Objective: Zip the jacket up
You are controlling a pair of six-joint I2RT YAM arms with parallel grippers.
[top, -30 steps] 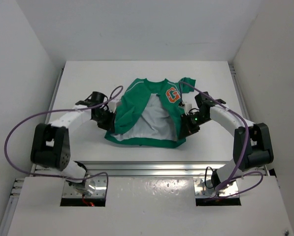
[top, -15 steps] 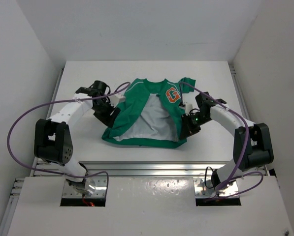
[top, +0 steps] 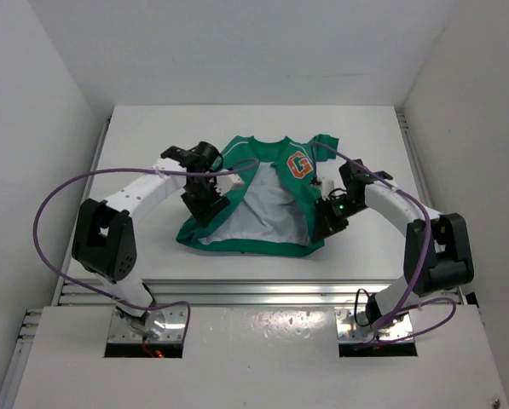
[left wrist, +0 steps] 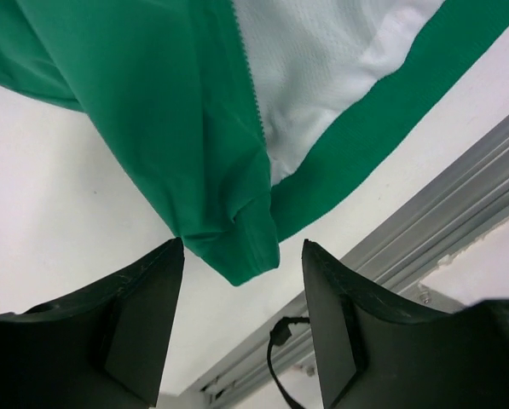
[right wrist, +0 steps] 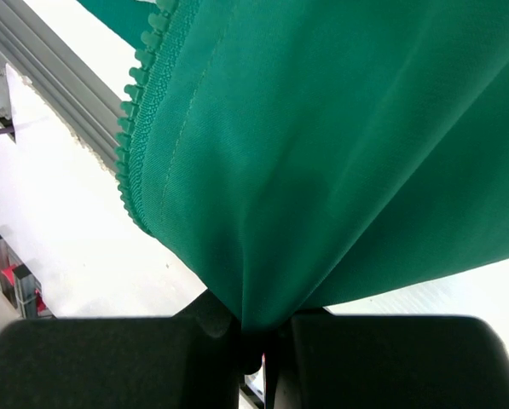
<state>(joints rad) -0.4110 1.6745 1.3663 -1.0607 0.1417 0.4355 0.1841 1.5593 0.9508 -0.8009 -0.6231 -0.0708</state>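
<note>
My right claw [right wrist: 254,328] pinches the jacket [top: 263,153] front edge to anchor it, left claw [left wrist: 241,307] hangs spread over the other hem corner to grab it

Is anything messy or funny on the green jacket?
The jacket lies wide open, unzipped, its pale lining showing. The front flap by the right hand bunches where it is pinched; the left hand is open, holding nothing.

Open table [top: 152,136] behind jacket [top: 245,162], walls [top: 41,128] flanking
</note>
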